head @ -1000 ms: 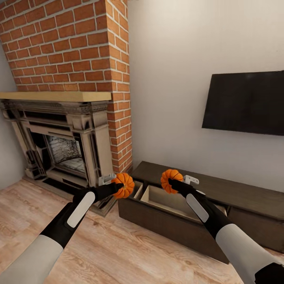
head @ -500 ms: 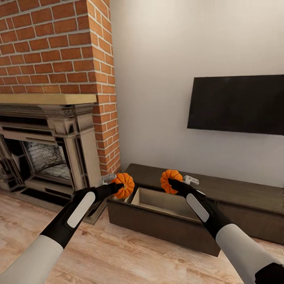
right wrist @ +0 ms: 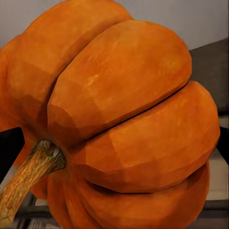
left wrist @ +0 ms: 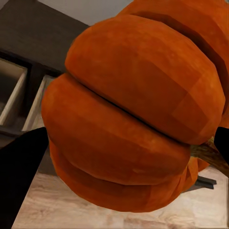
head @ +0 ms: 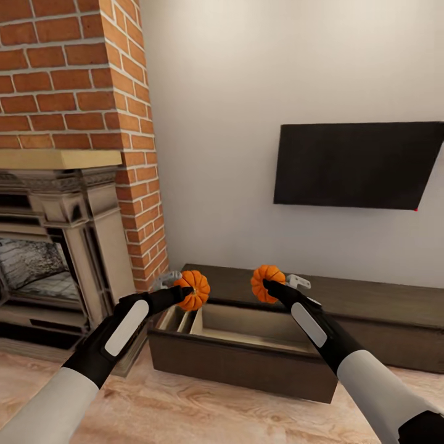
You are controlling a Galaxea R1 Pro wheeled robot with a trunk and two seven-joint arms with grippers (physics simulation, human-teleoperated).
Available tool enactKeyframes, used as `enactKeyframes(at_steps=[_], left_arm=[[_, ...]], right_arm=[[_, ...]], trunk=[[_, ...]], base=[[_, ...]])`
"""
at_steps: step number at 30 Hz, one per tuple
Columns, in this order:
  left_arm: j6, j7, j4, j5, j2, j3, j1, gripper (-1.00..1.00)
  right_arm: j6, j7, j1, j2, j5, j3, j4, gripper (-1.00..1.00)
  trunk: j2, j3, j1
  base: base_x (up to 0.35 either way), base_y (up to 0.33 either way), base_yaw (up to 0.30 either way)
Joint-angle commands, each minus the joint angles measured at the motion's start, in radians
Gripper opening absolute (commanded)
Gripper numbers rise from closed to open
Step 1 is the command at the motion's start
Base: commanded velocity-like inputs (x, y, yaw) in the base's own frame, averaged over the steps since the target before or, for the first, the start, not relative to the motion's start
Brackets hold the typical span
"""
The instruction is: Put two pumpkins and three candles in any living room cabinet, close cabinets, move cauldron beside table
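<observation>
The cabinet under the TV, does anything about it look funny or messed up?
One front of the cabinet is pulled out at its left end, leaving an open drawer. Nothing looks broken or spilled. Each tool, left and right, holds a pumpkin above it.

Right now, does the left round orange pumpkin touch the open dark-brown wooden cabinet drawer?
Apart. The head view shows the pumpkin held in the left gripper above the drawer.

White forearms, black wrists with grey panels, black fingers
</observation>
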Motion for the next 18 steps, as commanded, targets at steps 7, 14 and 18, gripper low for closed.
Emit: enactKeyframes(at_steps=[7, 14, 18], left_arm=[[0.000, 0.009, -0.002, 0.012, 0.001, -0.002, -0.001, -1.00], [0.000, 0.009, -0.002, 0.012, 0.001, -0.002, -0.001, -1.00], [0.000, 0.009, -0.002, 0.011, 0.001, -0.002, -0.001, -1.00]], right_arm=[[0.001, -0.008, -0.001, 0.000, -0.007, 0.005, -0.002, -1.00], [0.000, -0.008, -0.001, 0.002, -0.008, 0.005, -0.002, -1.00], [0.000, -0.008, -0.001, 0.002, -0.007, 0.005, -0.002, -1.00]], trunk=[[-0.001, 0.006, 0.000], [-0.001, 0.012, 0.000], [-0.001, 0.016, 0.000]], base=[[0.015, 0.004, -0.250], [0.000, 0.004, -0.250], [0.076, 0.090, -0.250]])
